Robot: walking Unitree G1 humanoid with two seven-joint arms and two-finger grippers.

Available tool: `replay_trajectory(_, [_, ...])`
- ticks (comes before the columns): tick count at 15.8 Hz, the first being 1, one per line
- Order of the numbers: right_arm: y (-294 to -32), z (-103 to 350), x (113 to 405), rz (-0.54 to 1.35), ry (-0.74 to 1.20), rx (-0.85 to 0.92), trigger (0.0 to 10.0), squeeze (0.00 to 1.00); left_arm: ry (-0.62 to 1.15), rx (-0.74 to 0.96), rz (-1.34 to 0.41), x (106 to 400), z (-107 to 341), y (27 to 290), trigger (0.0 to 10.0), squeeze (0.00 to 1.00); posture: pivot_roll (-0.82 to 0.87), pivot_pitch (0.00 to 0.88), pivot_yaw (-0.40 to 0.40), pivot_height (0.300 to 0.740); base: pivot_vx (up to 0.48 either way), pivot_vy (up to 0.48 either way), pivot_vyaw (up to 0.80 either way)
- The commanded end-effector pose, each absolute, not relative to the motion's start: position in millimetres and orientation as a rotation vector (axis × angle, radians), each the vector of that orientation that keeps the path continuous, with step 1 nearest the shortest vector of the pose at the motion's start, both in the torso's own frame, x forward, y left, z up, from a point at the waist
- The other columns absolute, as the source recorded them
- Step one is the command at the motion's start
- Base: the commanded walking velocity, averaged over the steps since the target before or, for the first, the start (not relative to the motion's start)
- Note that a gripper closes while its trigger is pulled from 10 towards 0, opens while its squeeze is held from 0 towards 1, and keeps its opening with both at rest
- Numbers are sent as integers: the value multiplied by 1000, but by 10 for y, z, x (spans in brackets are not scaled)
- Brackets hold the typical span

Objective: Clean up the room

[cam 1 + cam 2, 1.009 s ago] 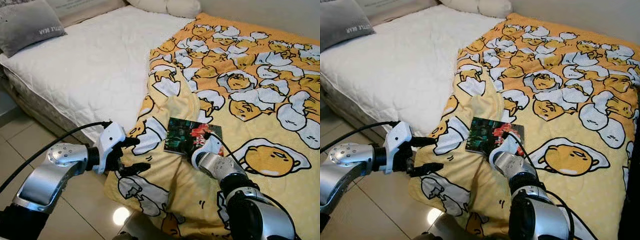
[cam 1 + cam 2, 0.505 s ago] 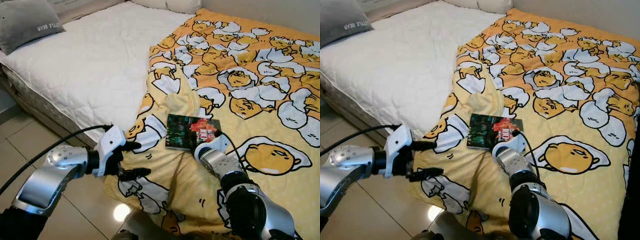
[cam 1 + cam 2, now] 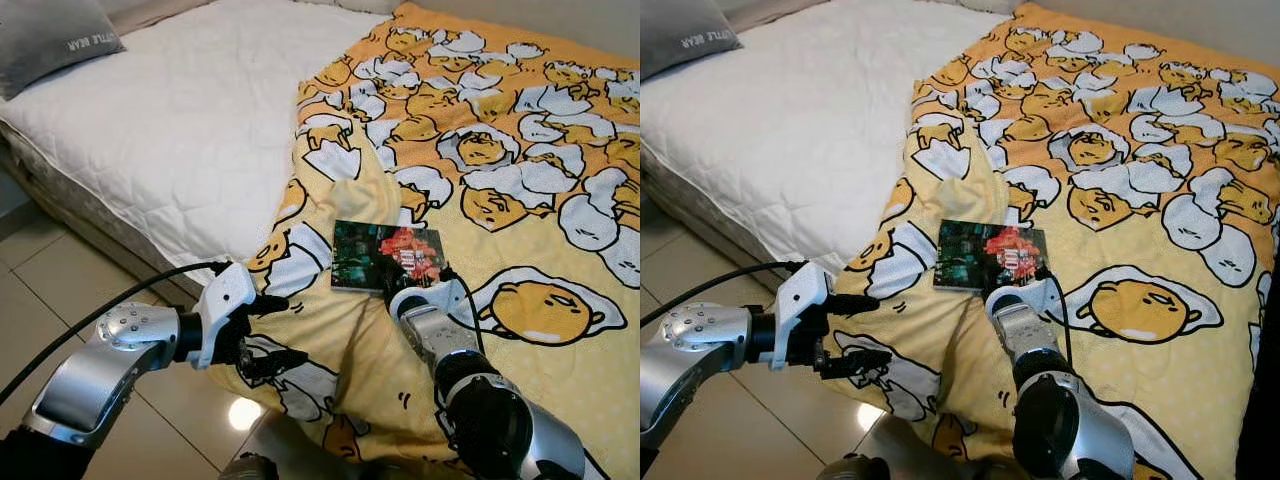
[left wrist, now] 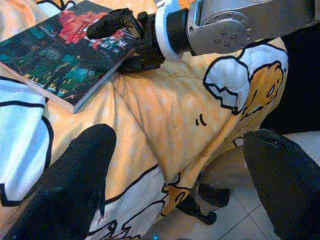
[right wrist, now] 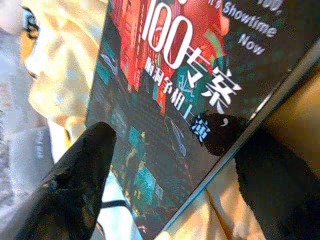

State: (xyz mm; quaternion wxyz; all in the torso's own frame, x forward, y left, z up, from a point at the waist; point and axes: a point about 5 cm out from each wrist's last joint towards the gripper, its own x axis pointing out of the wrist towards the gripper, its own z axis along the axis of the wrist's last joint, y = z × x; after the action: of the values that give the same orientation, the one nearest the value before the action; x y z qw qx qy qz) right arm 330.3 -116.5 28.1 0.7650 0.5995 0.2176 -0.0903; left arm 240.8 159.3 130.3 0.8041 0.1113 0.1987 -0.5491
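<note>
A thin book [image 3: 385, 258] with a dark, red-and-teal cover lies flat on the yellow cartoon-egg blanket [image 3: 520, 200], near the bed's front edge. My right gripper [image 3: 428, 282] is at the book's near right corner and is open. One finger [image 4: 107, 25] lies over the cover and the other sits at the edge below it. In the right wrist view the cover [image 5: 170, 100] runs between the two fingers [image 5: 75, 185]. My left gripper [image 3: 270, 332] is open beside the blanket's hanging fold, holding nothing.
The bare white mattress [image 3: 180, 120] spreads to the left, with a grey pillow [image 3: 50, 40] at its far corner. Glossy tiled floor [image 3: 60, 290] lies below the bed's edge, under my left arm.
The view has shifted a little. My right gripper has edged closer onto the book's corner. My left gripper has sunk slightly along the blanket's hanging edge.
</note>
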Motion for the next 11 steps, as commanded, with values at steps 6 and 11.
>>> replay_trajectory(6, [-1155,406,3373,-89,339,1352,0,0,437,226,-1174,2346,1315,1617,10000,0,48,105,9,740,0,0,0])
replay_trajectory(11, [-1151,487,3414,-23,277,1383,0,0,438,225,-1180,2341,1316,1609,10000,0,41,100,8,740,0,0,0])
